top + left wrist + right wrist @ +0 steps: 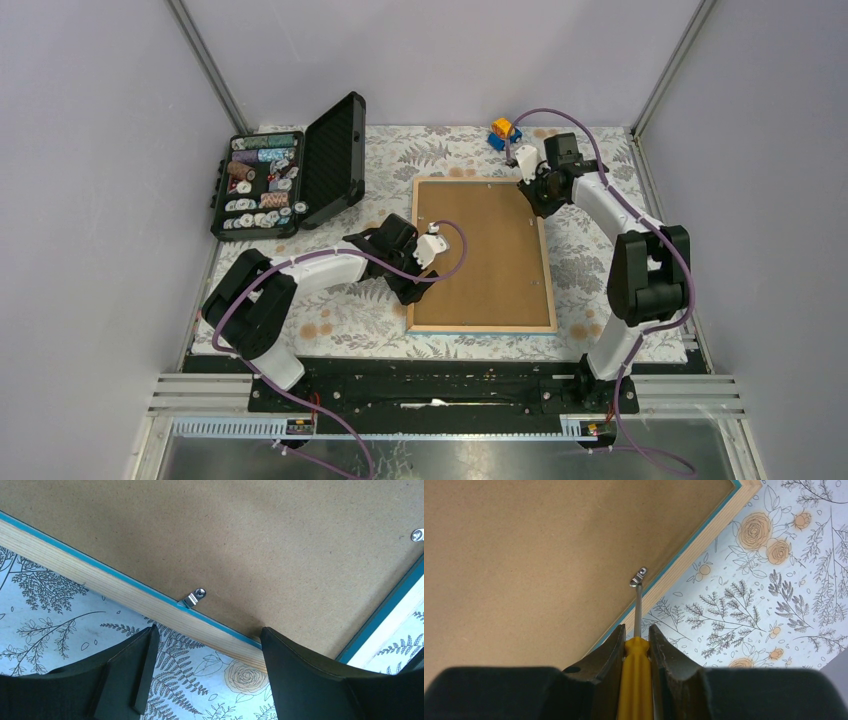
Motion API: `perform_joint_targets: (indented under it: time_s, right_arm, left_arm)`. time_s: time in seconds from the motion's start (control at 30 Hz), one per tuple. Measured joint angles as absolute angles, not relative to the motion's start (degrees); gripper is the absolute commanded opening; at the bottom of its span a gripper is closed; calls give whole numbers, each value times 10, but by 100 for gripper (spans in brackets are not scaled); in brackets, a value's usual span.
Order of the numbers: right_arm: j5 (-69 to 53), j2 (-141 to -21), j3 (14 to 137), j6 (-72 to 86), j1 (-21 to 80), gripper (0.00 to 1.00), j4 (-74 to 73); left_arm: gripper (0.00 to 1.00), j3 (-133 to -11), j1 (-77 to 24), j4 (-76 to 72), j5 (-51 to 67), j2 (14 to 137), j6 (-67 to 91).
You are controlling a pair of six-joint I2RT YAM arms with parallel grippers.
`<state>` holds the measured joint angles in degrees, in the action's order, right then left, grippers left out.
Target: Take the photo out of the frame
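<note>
The frame (482, 327) lies face down on the floral cloth, its brown backing board (480, 250) facing up. The photo is hidden under that board. My left gripper (406, 290) hangs open at the frame's left rim near the front corner. In the left wrist view the gripper (207, 635) shows nothing between its fingers, and a metal clip (194, 598) sits just ahead on the wood rim (125, 592). My right gripper (535, 190) is at the far right corner, shut on a yellow-handled screwdriver (637, 680). The screwdriver tip touches another clip (639, 576).
An open black case of poker chips (285, 180) stands at the back left. A small yellow and blue toy (503, 132) lies behind the frame. Grey walls close in on three sides.
</note>
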<state>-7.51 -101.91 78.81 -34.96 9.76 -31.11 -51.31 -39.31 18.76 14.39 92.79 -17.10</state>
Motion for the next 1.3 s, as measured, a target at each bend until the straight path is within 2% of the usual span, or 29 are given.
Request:
perform_joint_targets:
  time_s: [1.3]
  right_arm:
    - [-100,-1054,837,-316,105,0,-324]
  left_arm:
    - [82,-513,-393,189,148,929,-171]
